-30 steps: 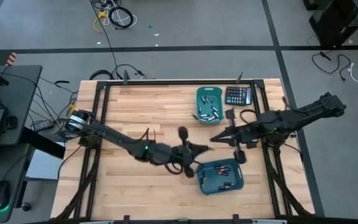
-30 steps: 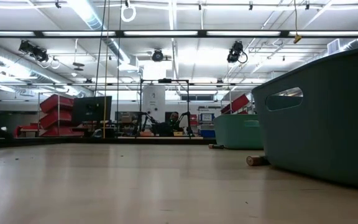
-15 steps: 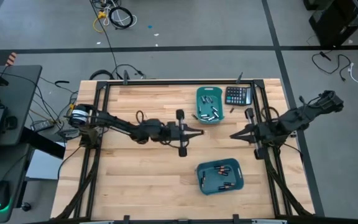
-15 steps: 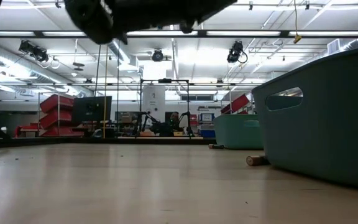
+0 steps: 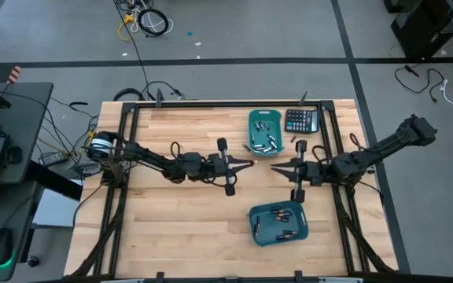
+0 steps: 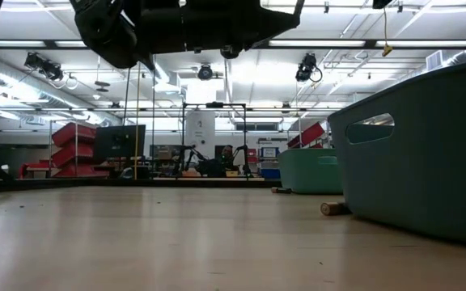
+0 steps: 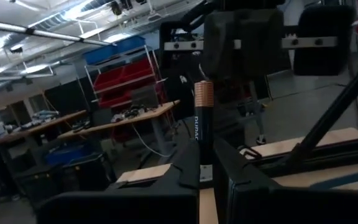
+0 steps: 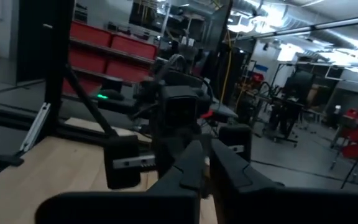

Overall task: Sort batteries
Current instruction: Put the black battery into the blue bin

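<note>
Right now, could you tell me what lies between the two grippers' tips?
Only bare wooden table, seen in the high view, lies between the left gripper, which holds a battery, and the right gripper.

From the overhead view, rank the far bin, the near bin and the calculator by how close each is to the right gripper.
Measured from the right gripper, above the table's middle:
1. Far bin, toward the back edge, a little to its left.
2. Near bin, straight toward the front edge.
3. Calculator, at the back right, beside the far bin.
The far bin is clearly the closest.

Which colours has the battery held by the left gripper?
The battery is black with a copper top end, seen best in the left wrist view.
</note>
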